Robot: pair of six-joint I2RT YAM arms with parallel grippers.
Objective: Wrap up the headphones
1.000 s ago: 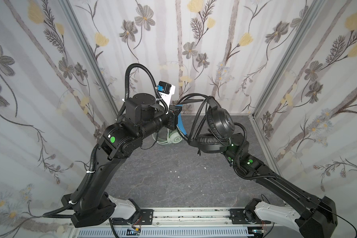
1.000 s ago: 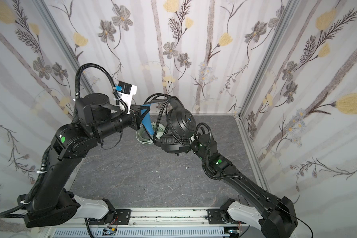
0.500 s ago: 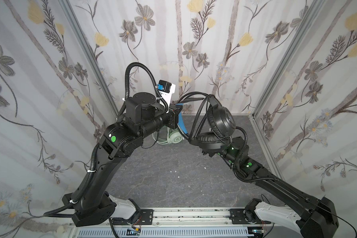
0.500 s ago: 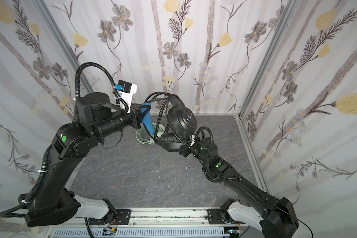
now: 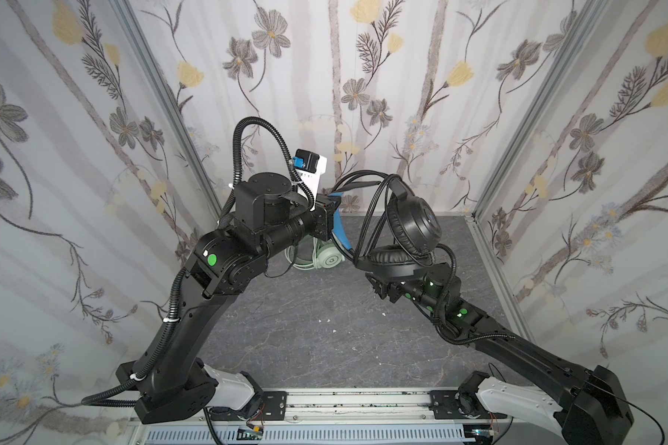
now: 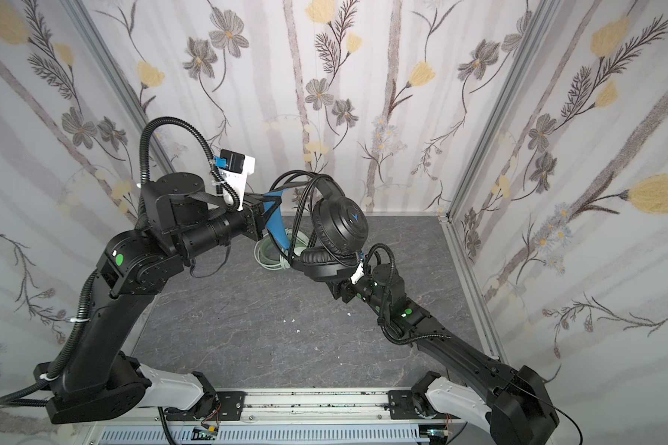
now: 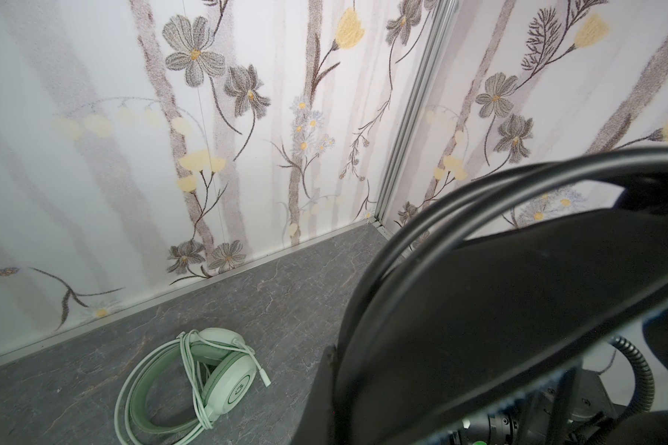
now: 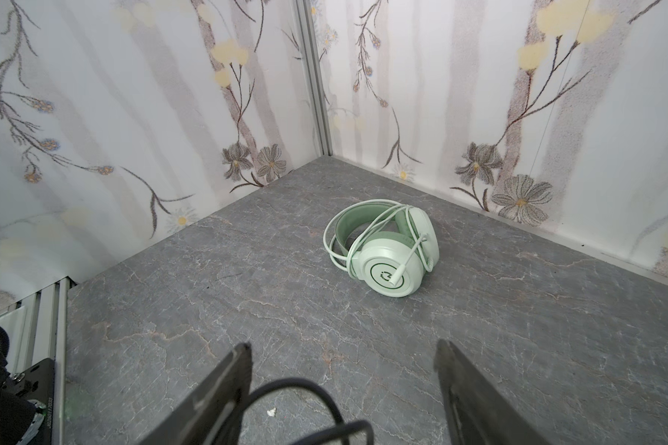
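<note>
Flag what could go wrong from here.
The black headset hangs from the left pincer by its headband; it may swing or slip. Its cable lies in loose loops over the band and could slide off. A strand also crosses inside the open right pincer and might snag.

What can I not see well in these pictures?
Left gripper fingertips: left wrist view, the blurred black headset covers them.
Mint headset: both top views, left arm and black headset hide much.
Black cable between right gripper fingers: right wrist view, edge cuts it.
Black headset's plug: in no view.

The mint headset (image 8: 392,269) looks smooth plastic, tabletop (image 8: 209,289) matt.
</note>
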